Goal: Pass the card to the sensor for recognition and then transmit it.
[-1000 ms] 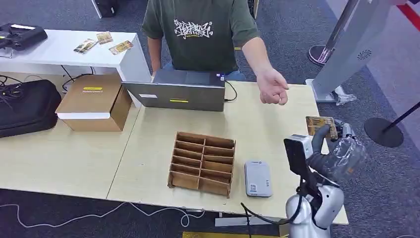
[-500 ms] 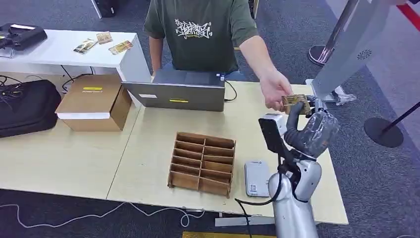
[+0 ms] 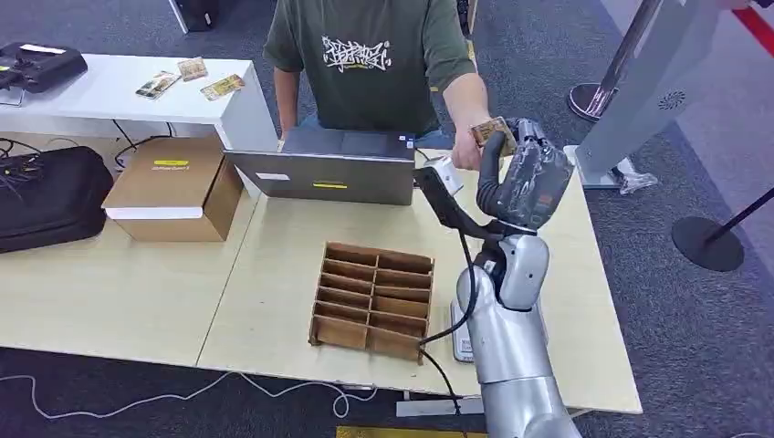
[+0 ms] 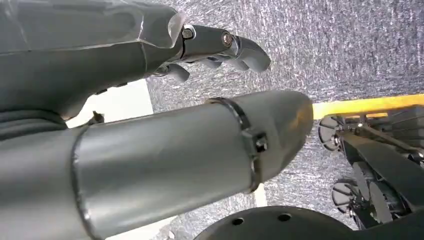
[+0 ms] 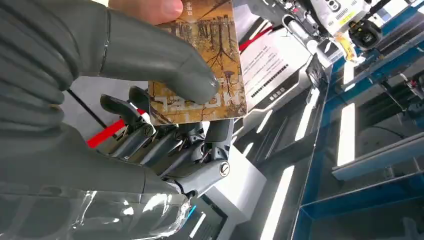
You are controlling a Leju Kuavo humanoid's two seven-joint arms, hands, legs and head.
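Note:
My right hand (image 3: 524,179) is raised over the table's far side and pinches a brown patterned card (image 3: 493,133) between thumb and fingers. In the right wrist view the thumb (image 5: 150,55) presses on the card (image 5: 210,75), and a person's fingertip (image 5: 150,7) touches its upper edge. The person's hand (image 3: 467,151) meets the card from behind the laptop. The grey card sensor (image 3: 458,336) lies flat near the table's front edge, mostly hidden behind my right arm. My left hand (image 4: 215,45) hangs over the carpet with loosely curved fingers and holds nothing.
A wooden compartment tray (image 3: 372,301) sits mid-table, left of the sensor. An open laptop (image 3: 329,169) lies at the far edge in front of the person in a green shirt (image 3: 370,64). A cardboard box (image 3: 173,187) and a black bag (image 3: 50,196) sit at the left.
My right arm has swung up and to the left, carrying the card from the table's right side to the person's hand. That hand has drawn back toward the laptop and now touches the card.

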